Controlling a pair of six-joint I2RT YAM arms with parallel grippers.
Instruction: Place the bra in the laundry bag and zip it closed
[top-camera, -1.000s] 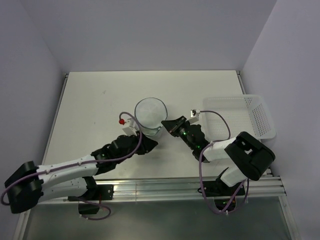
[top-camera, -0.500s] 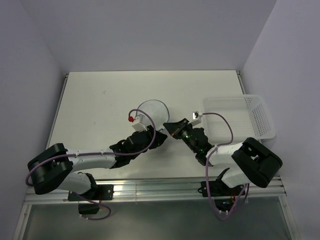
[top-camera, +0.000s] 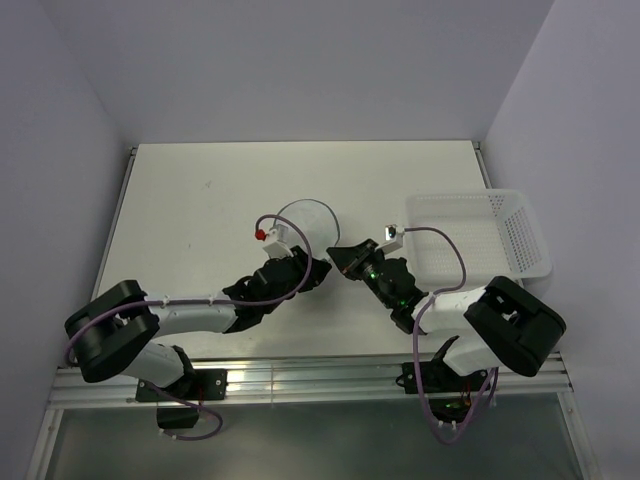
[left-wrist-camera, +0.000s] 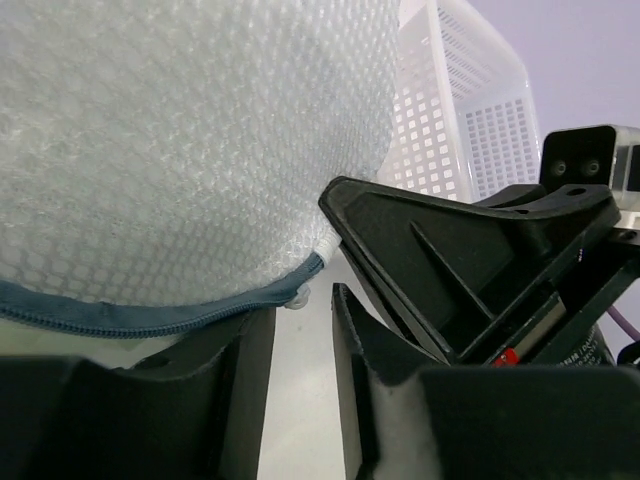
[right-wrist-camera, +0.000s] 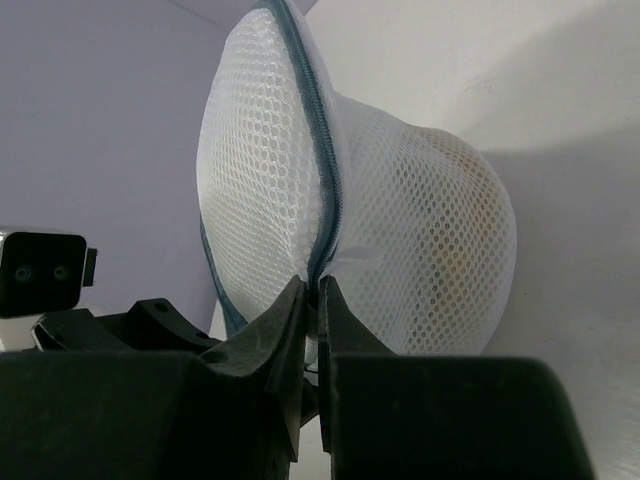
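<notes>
Since a second ago the left gripper (left-wrist-camera: 299, 318) has swung right, up to the bag's 6 o'clock edge. Its jaws are slightly spread with nothing between them, and the zipper rim lies across one finger. The laundry bag (top-camera: 305, 220) sits domed near the middle of the table (top-camera: 190, 220). At the bag's 4 o'clock the right gripper (right-wrist-camera: 318, 288) is pressed together, pinching the zipper seam. A white basket (top-camera: 524, 240) stands at the table's 3 o'clock edge.
</notes>
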